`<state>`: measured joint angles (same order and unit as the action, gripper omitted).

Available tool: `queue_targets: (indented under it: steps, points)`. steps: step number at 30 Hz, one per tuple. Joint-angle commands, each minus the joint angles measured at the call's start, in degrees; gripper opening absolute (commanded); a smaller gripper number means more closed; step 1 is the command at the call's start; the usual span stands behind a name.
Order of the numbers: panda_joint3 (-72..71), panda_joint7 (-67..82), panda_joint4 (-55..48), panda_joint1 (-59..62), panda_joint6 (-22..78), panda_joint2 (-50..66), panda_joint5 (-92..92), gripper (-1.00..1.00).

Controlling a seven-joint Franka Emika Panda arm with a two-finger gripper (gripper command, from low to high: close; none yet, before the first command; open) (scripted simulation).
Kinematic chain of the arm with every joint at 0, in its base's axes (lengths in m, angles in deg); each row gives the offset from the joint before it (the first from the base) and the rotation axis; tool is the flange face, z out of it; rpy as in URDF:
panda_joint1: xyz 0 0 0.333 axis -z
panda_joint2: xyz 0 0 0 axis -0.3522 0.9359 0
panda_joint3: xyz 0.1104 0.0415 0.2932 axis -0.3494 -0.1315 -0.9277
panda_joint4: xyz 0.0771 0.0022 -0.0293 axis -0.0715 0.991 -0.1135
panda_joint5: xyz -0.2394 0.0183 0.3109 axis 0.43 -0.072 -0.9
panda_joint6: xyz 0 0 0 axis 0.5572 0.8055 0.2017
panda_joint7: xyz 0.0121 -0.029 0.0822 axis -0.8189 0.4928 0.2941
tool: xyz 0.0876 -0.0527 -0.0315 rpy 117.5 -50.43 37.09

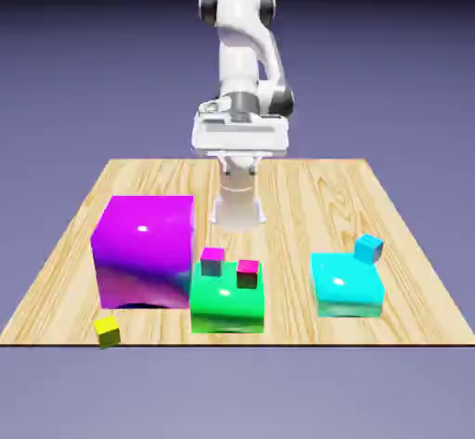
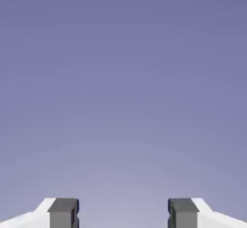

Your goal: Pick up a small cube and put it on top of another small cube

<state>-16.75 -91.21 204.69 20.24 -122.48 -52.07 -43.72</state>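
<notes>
The small cube (image 1: pixel 108 331), tiny and plain yellow, lies on the wooden table (image 1: pixel 306 196) at its near corner on the exterior view's left, just in front of the big magenta block (image 1: pixel 144 251). My gripper (image 1: pixel 240 161) hangs high over the far middle of the table, well away from every cube. In the hand view the gripper (image 2: pixel 123 212) is open: its two grey fingertips (image 2: pixel 63 212) stand wide apart with nothing between them, and only the blue-violet backdrop shows ahead.
A big green block (image 1: pixel 227 300) beside the magenta one carries a tiny magenta cube (image 1: pixel 212 260) and a tiny dark red cube (image 1: pixel 247 273). On the exterior view's right sits a big cyan block (image 1: pixel 346 286) with a small cyan cube (image 1: pixel 368 248) on top of it.
</notes>
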Motion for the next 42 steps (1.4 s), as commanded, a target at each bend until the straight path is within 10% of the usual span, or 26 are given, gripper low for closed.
queue_targets:
  steps: [1,42]
  points:
    - [0.8,-0.3,-2.0,0.3,1.9,2.1,-0.9,0.0]
    - [31.7,-11.1,-78.2,10.1,74.5,83.2,-35.3,0.0]
